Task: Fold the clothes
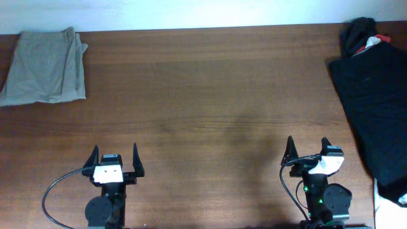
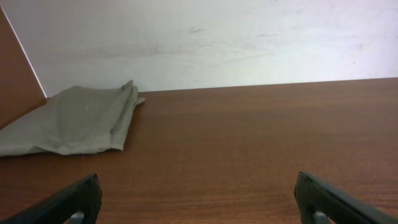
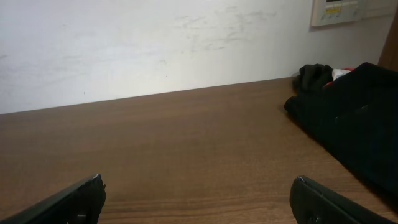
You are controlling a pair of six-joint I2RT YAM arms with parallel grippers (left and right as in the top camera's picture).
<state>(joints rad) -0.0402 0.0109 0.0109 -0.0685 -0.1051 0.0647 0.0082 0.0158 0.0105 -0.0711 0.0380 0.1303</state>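
A folded khaki garment (image 1: pixel 44 67) lies at the table's far left corner; it also shows in the left wrist view (image 2: pixel 74 121). A pile of black clothes (image 1: pixel 375 95) lies along the right edge, with a bit of red and white at its far end; it shows in the right wrist view (image 3: pixel 354 118) too. My left gripper (image 1: pixel 115 156) is open and empty near the front edge, left of centre. My right gripper (image 1: pixel 308 147) is open and empty near the front edge, left of the black pile. Both grippers also show open in their wrist views (image 2: pixel 198 186) (image 3: pixel 199 186).
The brown wooden table (image 1: pixel 203 114) stretches between the two garments. A white wall (image 2: pixel 217 43) runs behind the far edge. A white cloth piece (image 1: pixel 385 203) shows under the black pile at the front right. A wall panel (image 3: pixel 336 11) hangs at upper right.
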